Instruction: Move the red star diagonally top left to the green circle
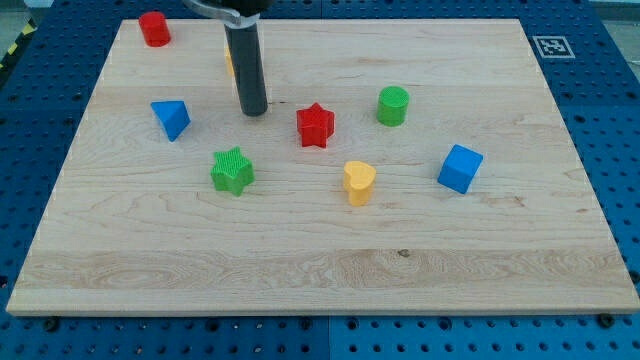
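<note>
The yellow heart (359, 182) sits nearest the surface's (300, 270) bottom edge. My tool is a bare rod holding nothing; my tip (254, 111) rests left of the red star (315, 125), apart. The green circle (393, 105) stands just right of the star. Something yellow, perhaps a block, hides behind the rod.

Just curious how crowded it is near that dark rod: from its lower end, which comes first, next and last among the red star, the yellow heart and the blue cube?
From my tip:
1. red star, just to the view's right.
2. yellow heart, lower right.
3. blue cube, far right.
</note>
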Motion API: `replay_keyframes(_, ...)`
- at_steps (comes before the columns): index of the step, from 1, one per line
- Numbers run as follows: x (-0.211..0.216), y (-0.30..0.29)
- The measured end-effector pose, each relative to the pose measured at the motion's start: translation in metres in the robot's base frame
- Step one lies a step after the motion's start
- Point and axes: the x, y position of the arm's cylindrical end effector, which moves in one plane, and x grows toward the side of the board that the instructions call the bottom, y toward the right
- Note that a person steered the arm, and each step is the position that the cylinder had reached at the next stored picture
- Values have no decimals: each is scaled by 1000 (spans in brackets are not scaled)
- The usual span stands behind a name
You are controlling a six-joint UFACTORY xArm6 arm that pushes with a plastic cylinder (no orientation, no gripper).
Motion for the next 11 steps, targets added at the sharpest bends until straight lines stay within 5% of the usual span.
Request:
replay_keyframes(1, 36, 20)
replay_keyframes(6, 30, 181)
replay_keyframes(11, -59, 121)
